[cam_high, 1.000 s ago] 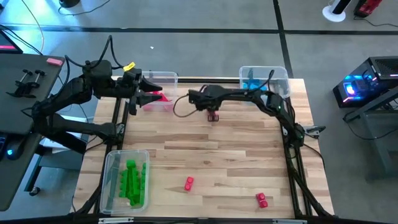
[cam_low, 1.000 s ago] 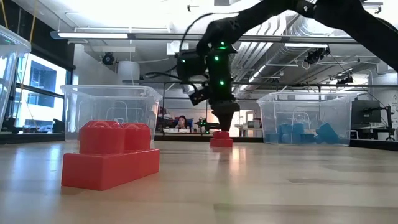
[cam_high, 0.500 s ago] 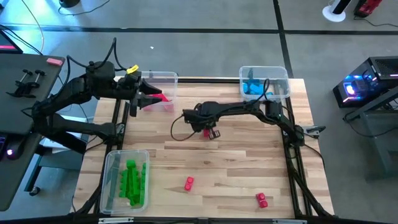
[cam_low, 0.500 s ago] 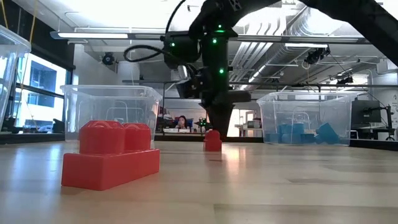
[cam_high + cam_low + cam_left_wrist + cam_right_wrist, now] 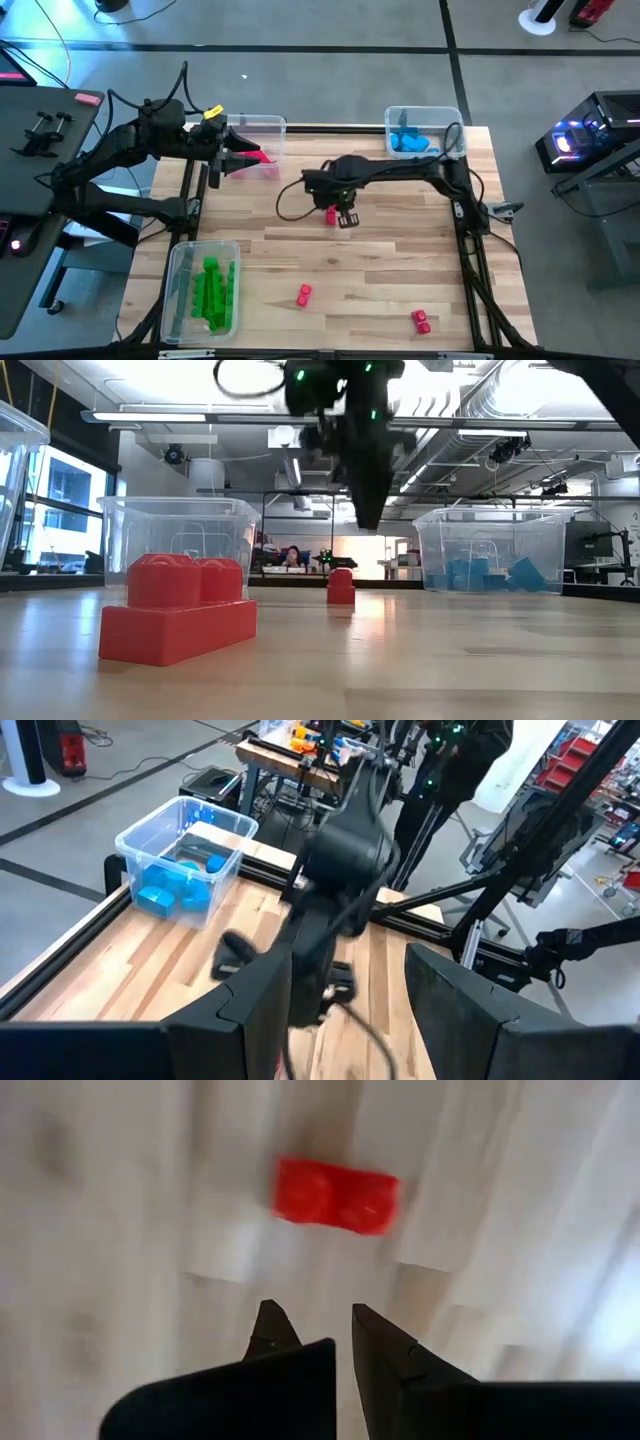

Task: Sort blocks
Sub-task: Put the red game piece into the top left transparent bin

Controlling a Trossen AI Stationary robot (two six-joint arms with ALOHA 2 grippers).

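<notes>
A small red block [image 5: 331, 214] lies on the wooden table near its middle; it also shows in the low view [image 5: 340, 586] and the right wrist view [image 5: 335, 1195]. My right gripper [image 5: 346, 219] hangs shut just above and beside it, pointing down, its tips [image 5: 368, 522] clear of the block and the table. Two more red blocks lie near the front edge, one [image 5: 304, 294] left of the middle and one [image 5: 421, 321] to the right. My left gripper [image 5: 243, 158] stands open over the far left bin [image 5: 262, 130], with nothing between its fingers [image 5: 260, 1000].
A clear bin with blue blocks [image 5: 425, 135] stands at the far right. Another bin holding green blocks [image 5: 205, 290] stands at the near left. The far left bin holds something red-pink [image 5: 262, 156]. In the low view a large red block [image 5: 178, 610] sits close to the camera.
My right gripper, shut throughout, has gone toward the table's near edge, and the red block under its tips slid along with it and turned about. The gripper has then risen clear, and the block stays on the table.
</notes>
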